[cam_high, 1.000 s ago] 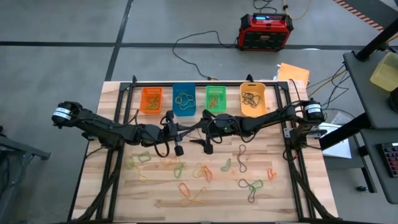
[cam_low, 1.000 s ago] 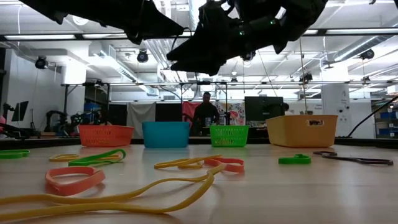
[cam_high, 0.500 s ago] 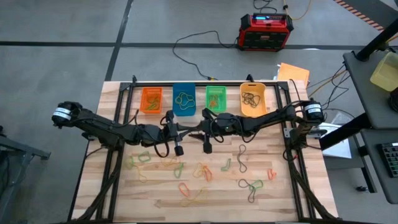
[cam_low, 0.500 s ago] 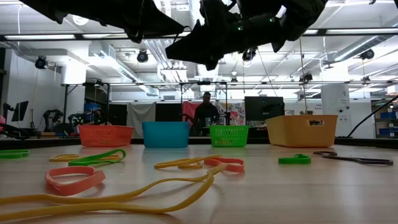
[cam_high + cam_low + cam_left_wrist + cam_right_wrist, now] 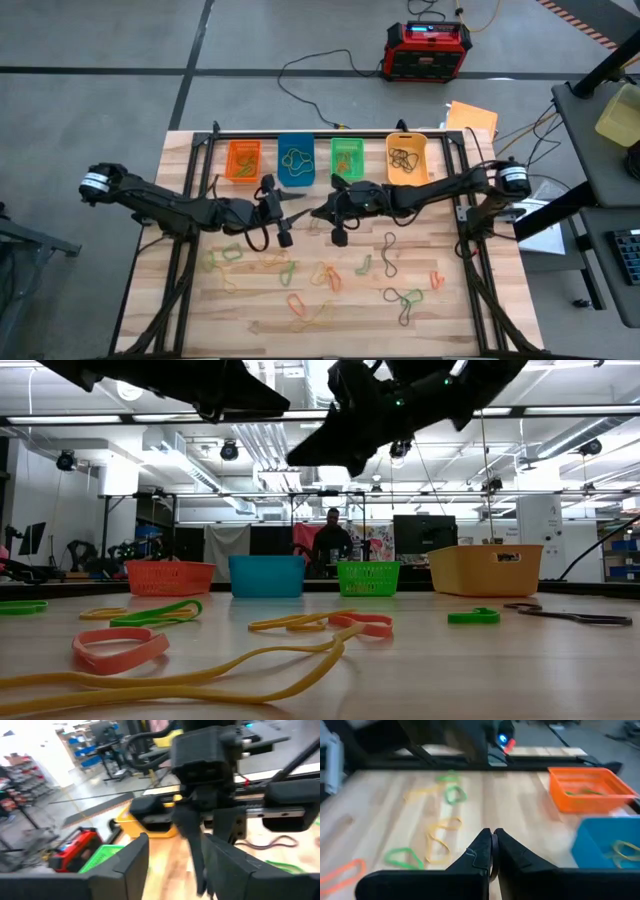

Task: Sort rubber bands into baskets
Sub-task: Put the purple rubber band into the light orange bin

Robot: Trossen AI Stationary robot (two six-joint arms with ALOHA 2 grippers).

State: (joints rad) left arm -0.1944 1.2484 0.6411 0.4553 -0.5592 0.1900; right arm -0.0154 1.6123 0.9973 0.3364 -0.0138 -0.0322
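Hovering mid-table, the left pincer (image 5: 297, 198) gapes partway while the right pincer (image 5: 491, 851) is pressed closed, its contents indiscernible.

Four baskets (image 5: 296, 160) in row along table (image 5: 470, 300) far edge; rubber bands (image 5: 325, 275) scattered nearer.

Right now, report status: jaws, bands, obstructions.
Left gripper jaws open, empty. Right gripper jaws shut; load unclear. Thin coloured rubber bands litter the wooden table. Nothing blocking.

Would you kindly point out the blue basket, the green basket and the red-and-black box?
blue basket (image 5: 296, 179): high view, its near rim.
green basket (image 5: 368, 578): low view, its front wall.
red-and-black box (image 5: 427, 51): high view, its top face.
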